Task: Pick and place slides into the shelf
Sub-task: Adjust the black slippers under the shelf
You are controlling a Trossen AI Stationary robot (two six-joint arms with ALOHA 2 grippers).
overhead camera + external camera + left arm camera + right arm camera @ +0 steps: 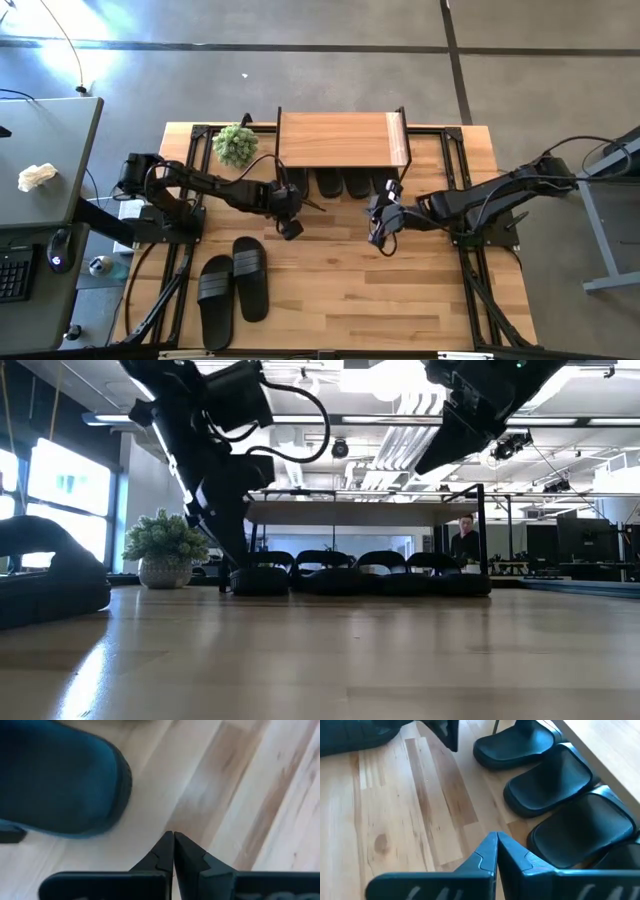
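So far four black rubber slide sandals [345,184] sit in a row under the low wooden-topped shelf [335,139], upper centre; two more [233,284] lie loose at lower left. Left gripper [291,228], fingers pressed together and empty, hangs just in front of the row. Right gripper [378,238], also pressed together, hovers nearby. Likely next: left arm swings to the loose pair. Potted green plant [235,144] stands beside the shelf, clear of that path.
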